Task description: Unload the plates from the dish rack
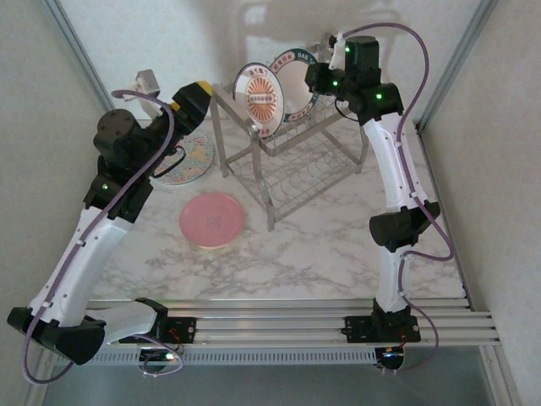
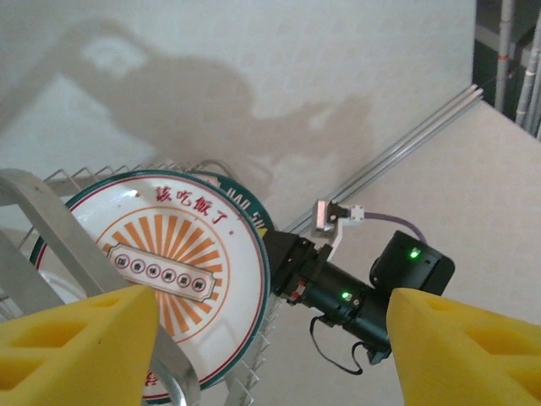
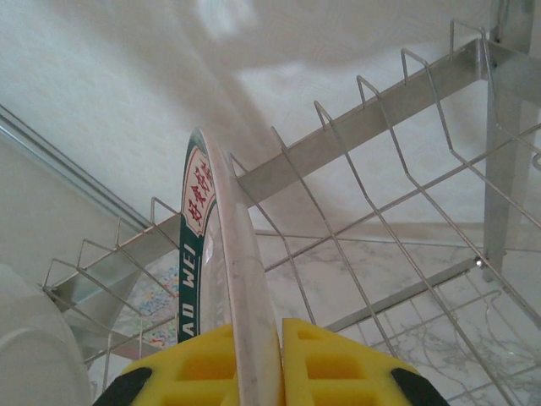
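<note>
right gripper (image 3: 254,359) pinches green-rimmed plate (image 3: 196,254) in dish rack (image 3: 372,118)

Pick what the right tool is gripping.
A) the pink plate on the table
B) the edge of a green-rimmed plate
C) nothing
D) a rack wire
B: in the right wrist view, the right tool pinches the edge of the green-rimmed plate, which stands upright among the wires of the rack.
</note>
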Available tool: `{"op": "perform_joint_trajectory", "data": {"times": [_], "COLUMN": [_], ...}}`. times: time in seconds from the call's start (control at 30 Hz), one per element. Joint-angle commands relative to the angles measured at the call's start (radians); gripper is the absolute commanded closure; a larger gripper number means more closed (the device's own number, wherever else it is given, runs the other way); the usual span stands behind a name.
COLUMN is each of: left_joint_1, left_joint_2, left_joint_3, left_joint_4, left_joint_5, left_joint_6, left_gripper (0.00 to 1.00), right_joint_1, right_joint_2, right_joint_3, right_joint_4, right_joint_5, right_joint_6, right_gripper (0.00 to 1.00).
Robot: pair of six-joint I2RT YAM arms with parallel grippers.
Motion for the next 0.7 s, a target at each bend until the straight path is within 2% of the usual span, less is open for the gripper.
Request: {"op": "perform_joint_trajectory", "data": {"times": [0.0, 0.2, 0.43, 0.67], "left_joint_1": [-0.010, -0.011, -0.040, -0.109], "left_joint_2": [-0.046, -0.041, 0.021, 0.118], "left_joint_3": [-0.012, -0.006, 0.084, 0.161], "left_joint_4": [0.066, 0.115, 0.133, 0.140], "left_joint_5": [-0.032, -0.021, 0.012, 0.034], "left_joint_6": [0.003, -0.023, -0.005, 0.022], "left_gripper": [0.29, 0.29, 0.29, 0.28], "right_joint_1": [0.014, 0.014, 0.010, -0.018], "right_joint_2": [-0.085, -0.143, -0.220, -0.373], "right_joint_3": [0.038, 0.038, 0.018, -0.140], "right_joint_4": [0.068, 0.094, 0.118, 0.199], "right_joint_5": [0.053, 0.128, 0.193, 0.191], "right_joint_6": [-0.025, -0.056, -0.084, -0.057], "right_gripper": [1.00, 1.00, 1.00, 1.00]}}
